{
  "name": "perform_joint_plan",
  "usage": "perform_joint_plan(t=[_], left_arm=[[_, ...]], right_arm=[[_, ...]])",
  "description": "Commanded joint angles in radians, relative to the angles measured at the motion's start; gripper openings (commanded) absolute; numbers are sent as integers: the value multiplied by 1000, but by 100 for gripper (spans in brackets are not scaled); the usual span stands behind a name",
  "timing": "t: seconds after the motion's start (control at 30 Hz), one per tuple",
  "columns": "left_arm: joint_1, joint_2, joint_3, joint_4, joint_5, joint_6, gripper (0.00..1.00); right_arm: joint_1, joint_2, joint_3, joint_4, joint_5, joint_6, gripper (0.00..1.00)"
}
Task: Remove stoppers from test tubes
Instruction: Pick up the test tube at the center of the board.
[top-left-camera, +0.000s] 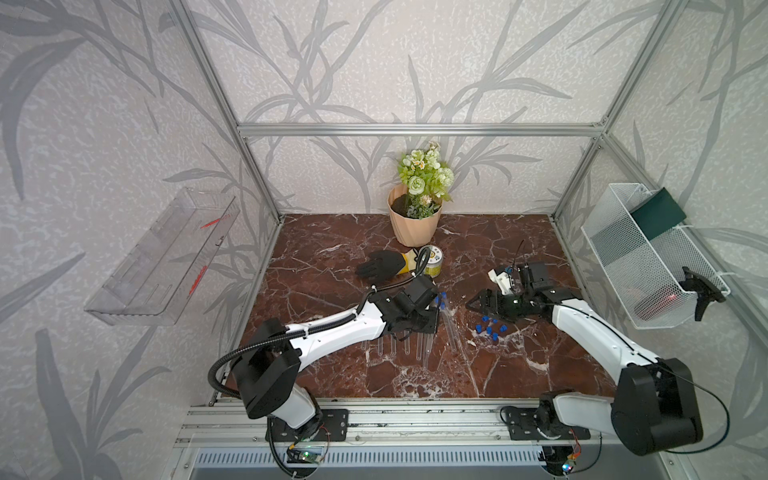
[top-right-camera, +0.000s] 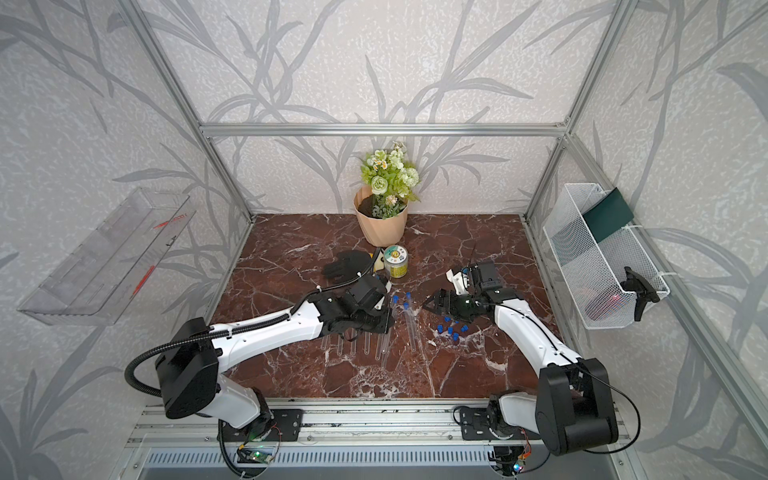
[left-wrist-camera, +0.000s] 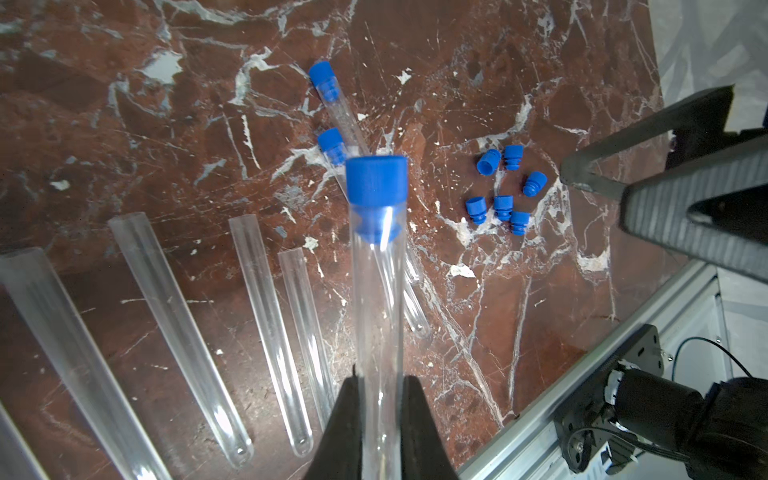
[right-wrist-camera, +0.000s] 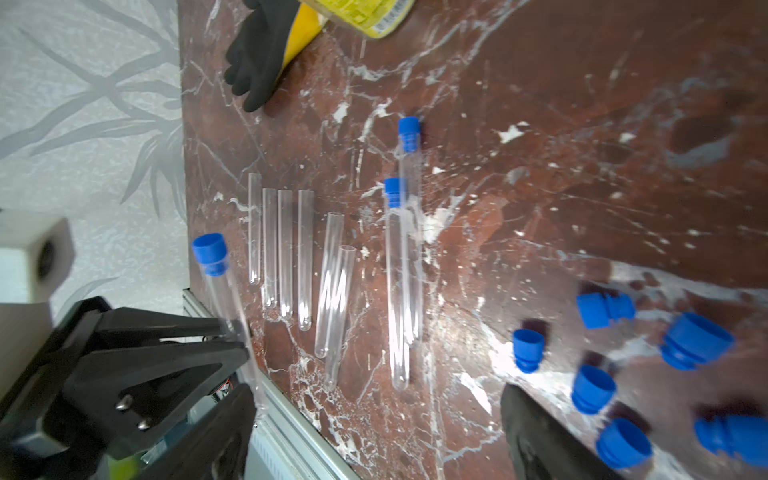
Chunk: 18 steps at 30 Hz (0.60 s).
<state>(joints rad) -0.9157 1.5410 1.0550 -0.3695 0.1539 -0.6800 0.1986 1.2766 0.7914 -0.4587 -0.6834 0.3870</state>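
Observation:
My left gripper (left-wrist-camera: 380, 382) is shut on a clear test tube (left-wrist-camera: 376, 291), which carries a blue stopper (left-wrist-camera: 376, 178) and is lifted off the marble. The same gripper (top-left-camera: 434, 320) shows in a top view. Two more stoppered test tubes (left-wrist-camera: 336, 108) lie just beyond it. Several open test tubes (left-wrist-camera: 270, 311) lie in a row beside them. Several loose blue stoppers (top-left-camera: 490, 326) are clustered under my right gripper (top-left-camera: 471, 303). That gripper is open and empty, pointing at the held tube's stopper end, a short way from it. In the right wrist view the held stopper (right-wrist-camera: 210, 253) is visible.
At the back of the marble table stand a peach flower pot (top-left-camera: 415, 224), a black glove (top-left-camera: 380, 266) and a small yellow-labelled jar (top-left-camera: 432, 259). A white mesh basket (top-left-camera: 648, 270) hangs on the right wall. A clear tray (top-left-camera: 162, 257) hangs on the left. An aluminium rail (top-left-camera: 374, 415) borders the front.

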Motion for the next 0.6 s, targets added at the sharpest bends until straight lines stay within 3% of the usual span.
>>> perform_joint_plan(t=[0.0, 0.33, 0.57], left_arm=[[-5, -34, -23, 75, 56, 15, 9], [-16, -58, -58, 134, 110, 10, 9], [-28, -56, -67, 156, 108, -7, 9]], right_arm=[[44, -21, -7, 90, -41, 39, 92], [128, 18, -41, 272, -56, 171, 87], [165, 52, -20, 331, -68, 195, 74]])
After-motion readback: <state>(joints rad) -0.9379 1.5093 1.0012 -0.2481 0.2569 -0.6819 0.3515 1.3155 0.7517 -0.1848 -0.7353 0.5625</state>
